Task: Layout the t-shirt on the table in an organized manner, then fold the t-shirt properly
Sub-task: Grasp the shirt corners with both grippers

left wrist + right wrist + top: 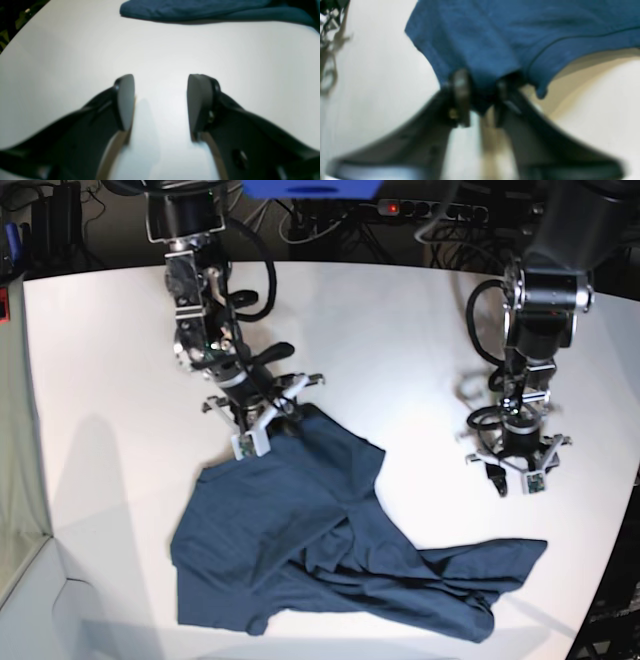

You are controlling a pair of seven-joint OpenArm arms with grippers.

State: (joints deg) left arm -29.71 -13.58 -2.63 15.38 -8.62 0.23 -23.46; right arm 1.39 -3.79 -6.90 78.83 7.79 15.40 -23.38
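Note:
The dark navy-blue t-shirt [300,550] lies crumpled on the white table [400,330], spread toward the front edge. My right gripper [270,425] is at the shirt's far edge and is closing on a fold of the t-shirt [495,32], which bunches between the fingers in the right wrist view, where the gripper [481,82] is blurred. My left gripper [515,475] is open and empty just above bare table [62,62], to the right of the shirt. In the left wrist view, the gripper [161,100] faces the t-shirt's edge [195,10], well apart from it.
Cables and a power strip [430,210] lie behind the table's far edge. The table's curved edge [615,550] runs close to the left arm on the right. The table's left edge [35,440] drops to a lower pale surface.

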